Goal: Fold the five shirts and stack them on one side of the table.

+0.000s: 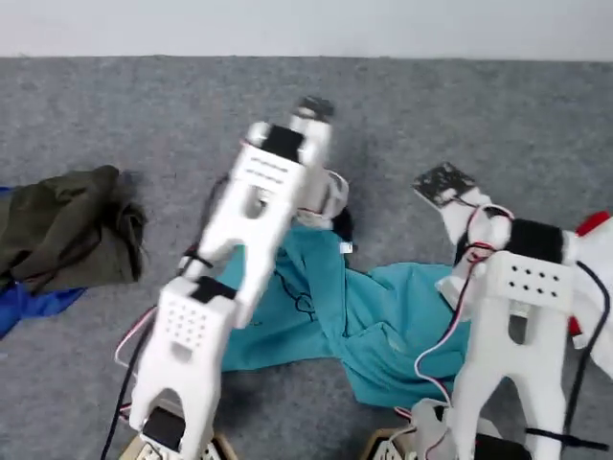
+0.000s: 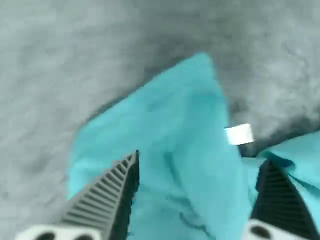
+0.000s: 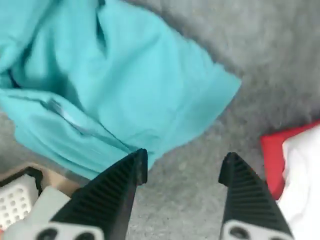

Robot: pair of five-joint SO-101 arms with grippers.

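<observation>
**Teal shirt: spread it flat before folding**

Both sets released. The left fingers (image 2: 107,190) are splayed wide over the crumpled teal cotton shirt (image 1: 364,316), with its small white neck label (image 2: 239,134) just beyond them. The right fingers (image 3: 112,190) have the shirt's edge beside one finger and bare grey felt-like bench (image 1: 144,115) between them.

Suggest each side pinches a single layer at an outer edge and pulls apart until flat, then folds. The crumpled olive-green shirt (image 1: 67,230) on the blue shirt (image 1: 29,307), well away from both, is likely not the stack.
</observation>
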